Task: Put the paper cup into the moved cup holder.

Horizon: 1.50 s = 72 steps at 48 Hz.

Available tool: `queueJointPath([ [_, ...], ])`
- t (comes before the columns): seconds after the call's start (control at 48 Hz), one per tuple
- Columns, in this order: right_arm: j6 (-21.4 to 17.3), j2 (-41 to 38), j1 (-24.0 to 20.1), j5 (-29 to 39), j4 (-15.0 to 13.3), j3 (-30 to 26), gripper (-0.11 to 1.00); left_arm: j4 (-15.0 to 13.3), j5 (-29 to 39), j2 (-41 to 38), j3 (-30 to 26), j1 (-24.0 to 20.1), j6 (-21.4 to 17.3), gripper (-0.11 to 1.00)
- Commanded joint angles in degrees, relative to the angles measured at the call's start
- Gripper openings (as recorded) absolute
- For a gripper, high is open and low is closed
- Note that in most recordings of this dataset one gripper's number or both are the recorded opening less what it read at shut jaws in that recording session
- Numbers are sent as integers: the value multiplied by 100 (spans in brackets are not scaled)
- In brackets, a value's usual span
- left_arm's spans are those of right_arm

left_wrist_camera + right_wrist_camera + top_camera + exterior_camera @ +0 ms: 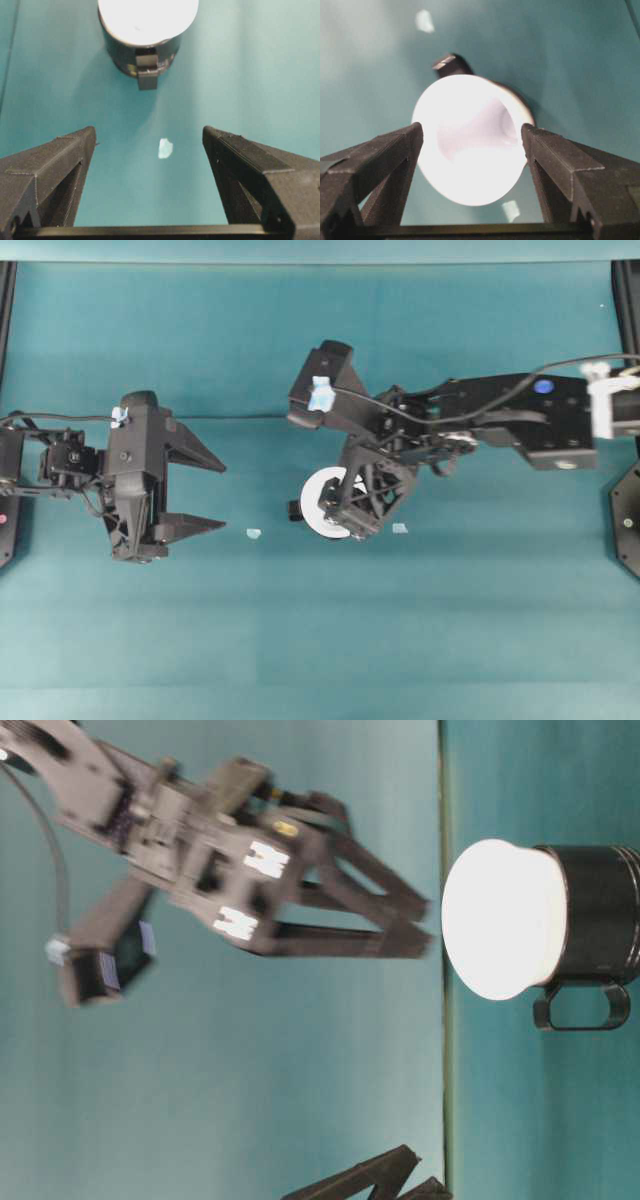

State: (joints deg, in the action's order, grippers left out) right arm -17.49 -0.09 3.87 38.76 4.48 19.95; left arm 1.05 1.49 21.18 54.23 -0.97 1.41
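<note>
My left gripper (pixel 150 145) stands wide open and holds nothing, well to the left of the work, raised above the table (pixel 480 640); a small pale scrap (pixel 165 148) lies on the cloth between its fingers; beyond it, straight ahead, the cup holder (pixel 142 60) stands upright with its handle stub toward me; the paper cup (pixel 148 20) sits in its mouth, rim up, axis vertical. My right gripper (pixel 472 145) hangs directly above that cup, spread wide, fingers either side of the rim and, I judge, clear of it; the right arm is much the nearer. The cup looks seated; I judge only lifting away remains.
</note>
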Motion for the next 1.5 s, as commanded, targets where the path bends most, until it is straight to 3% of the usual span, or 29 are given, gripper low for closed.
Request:
queueJointPath([
  [0.0, -18, 431, -26, -35, -18, 0, 86, 9, -26, 18, -44, 9, 0, 88],
  [0.188, -9, 1046, -26, -141, -193, 290, 86, 0, -26, 18, -44, 9, 0, 88],
  [0.854, 18, 2479, -105, -888, -237, 1723, 86, 9, -26, 18, -44, 18, 0, 88],
  [1.479, 193, 2769, -176, -896, -352, 2030, 86, 9, -26, 18, -44, 9, 0, 88],
])
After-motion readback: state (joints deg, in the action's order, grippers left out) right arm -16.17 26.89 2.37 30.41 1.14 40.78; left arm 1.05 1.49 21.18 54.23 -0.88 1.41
